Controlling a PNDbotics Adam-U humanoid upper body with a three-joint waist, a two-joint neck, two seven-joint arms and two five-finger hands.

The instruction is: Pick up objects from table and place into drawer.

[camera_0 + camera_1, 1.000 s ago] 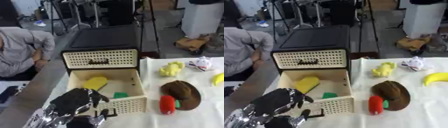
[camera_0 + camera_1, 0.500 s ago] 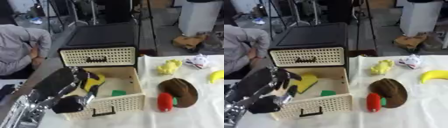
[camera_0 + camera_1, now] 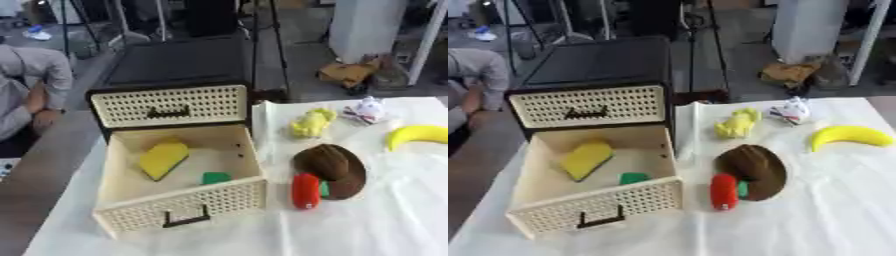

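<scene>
The cream lattice drawer [image 3: 180, 202] stands pulled open from the black cabinet [image 3: 175, 62] at the table's left. Inside lie a yellow wedge-shaped object [image 3: 163, 158] and a small green piece [image 3: 215, 177]. To its right on the white cloth sit a brown rounded object [image 3: 331, 164], a red object [image 3: 305, 190] with a bit of green [image 3: 324, 189] beside it, a yellow soft toy [image 3: 312, 123], a white toy with red marks [image 3: 367, 109] and a banana [image 3: 418, 135]. Neither hand shows in either view.
A closed upper drawer [image 3: 171, 105] with a dark handle sits above the open one. A seated person is at the far left edge, off the table. Tripod legs and a white column stand on the floor behind.
The left hand, which hovered over the drawer's front left, has withdrawn out of the picture. The camera has also shifted, so the whole scene sits differently.
</scene>
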